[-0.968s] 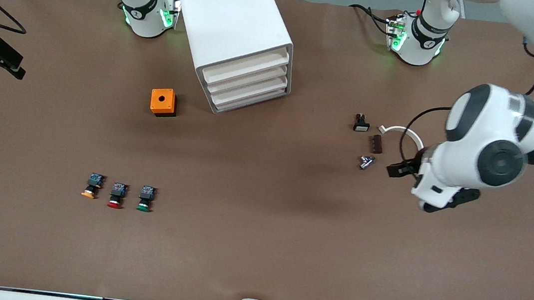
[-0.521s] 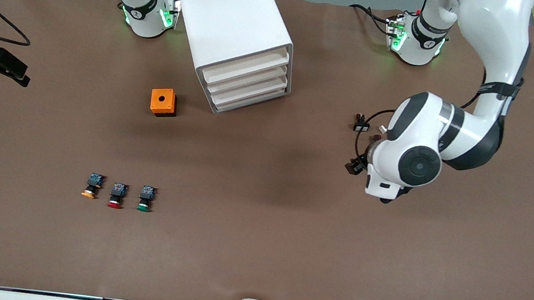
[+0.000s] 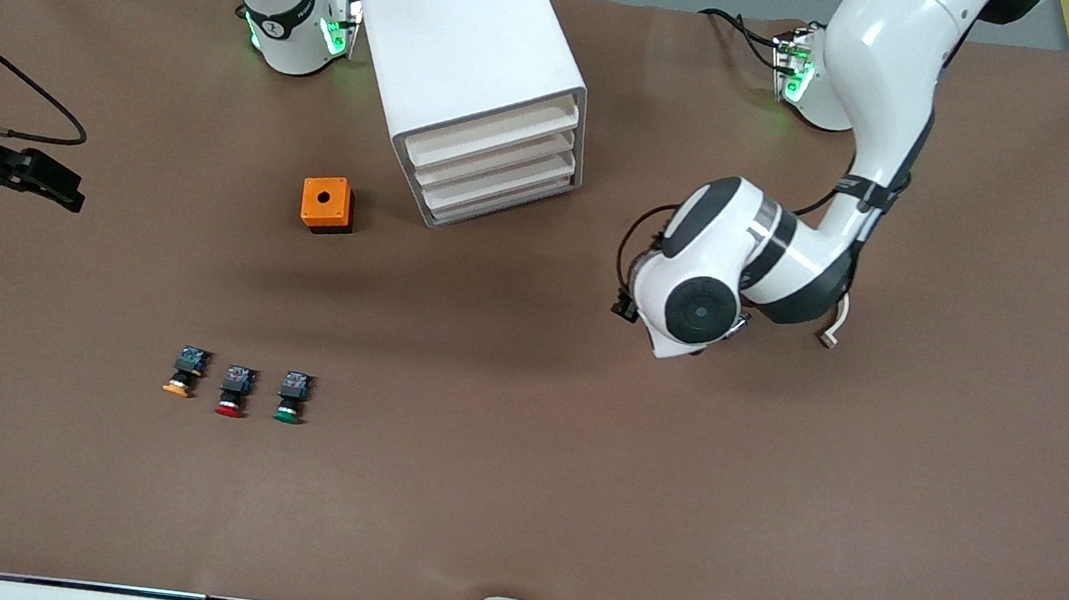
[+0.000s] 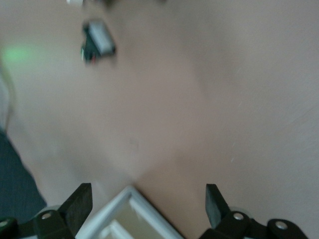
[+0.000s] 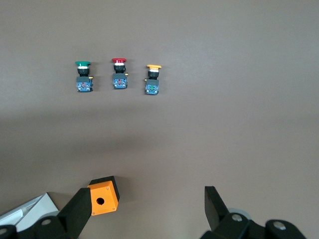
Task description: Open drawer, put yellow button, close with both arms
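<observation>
The white cabinet [image 3: 468, 41] stands near the robots' bases, and its topmost drawer [image 3: 493, 134] is shut like the three below it. The yellow button [image 3: 181, 379] lies on the table near the front camera, beside a red-capped switch [image 3: 231, 391] and a green-capped switch [image 3: 290, 397]. It also shows in the right wrist view [image 5: 153, 79]. My left gripper [image 3: 627, 305] is open and empty over bare table beside the cabinet; its wrist view [image 4: 148, 199] shows a cabinet corner [image 4: 130, 211] between its fingers. My right gripper [image 3: 64, 189] [image 5: 144, 201] is open and empty over the right arm's end of the table.
An orange box with a round hole [image 3: 327, 204] [image 5: 103, 196] sits beside the cabinet. A small white-faced switch [image 4: 99, 42] lies on the table in the left wrist view. A white clip [image 3: 833, 329] shows under the left arm.
My left arm has swung from its end of the table over the small parts toward the cabinet. My right gripper has drifted a little inward and toward the front camera.
</observation>
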